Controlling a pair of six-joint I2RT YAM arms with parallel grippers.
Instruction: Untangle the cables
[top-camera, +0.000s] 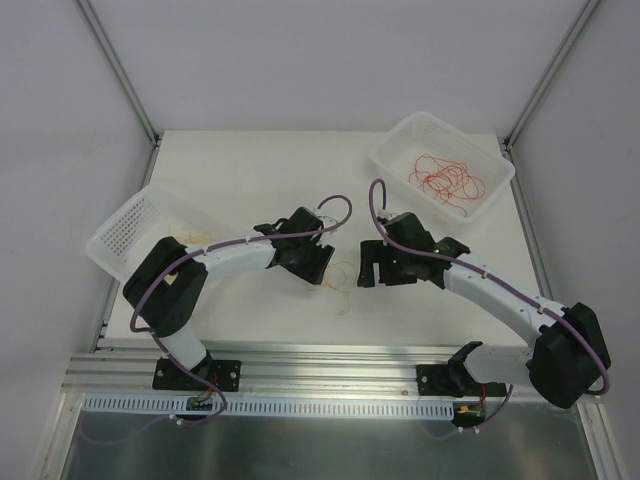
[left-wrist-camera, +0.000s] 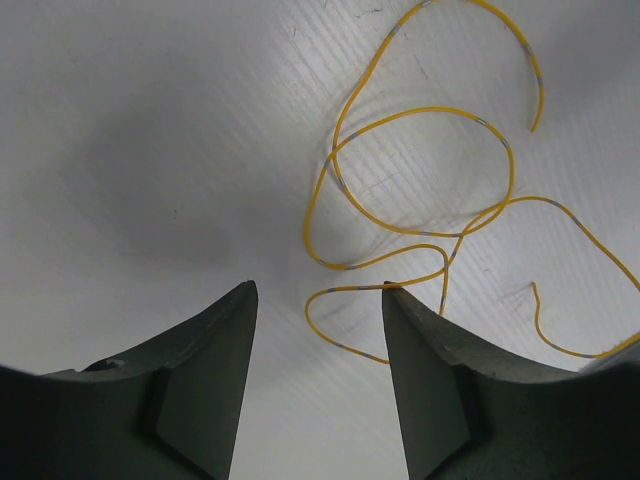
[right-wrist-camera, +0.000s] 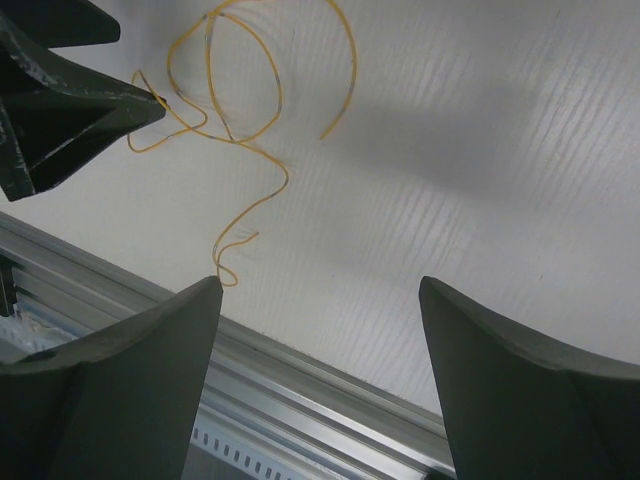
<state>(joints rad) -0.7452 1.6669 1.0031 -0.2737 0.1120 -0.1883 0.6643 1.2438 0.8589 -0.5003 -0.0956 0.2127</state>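
**A:** Noting gripper states first. Left one?

**B:** The left gripper (left-wrist-camera: 318, 290) is partly spread, with part of the yellow cable between the jaws. One fingertip (left-wrist-camera: 397, 300) touches a loop of the yellow cable (left-wrist-camera: 420, 110).

**A:** And the right?

**B:** The right gripper (right-wrist-camera: 320, 285) is spread wide over the white table (top-camera: 250, 170), gripping nothing. The cable's crooked tail ends just beside one finger.

**A:** Where does the yellow cable lie?

**B:** It lies flat on the table between the two grippers, in loose overlapping loops.

**A:** Other strands?

**B:** The red-orange cables (top-camera: 447, 178) are heaped in the basket (top-camera: 395, 135) at the far right corner, well apart from both grippers.
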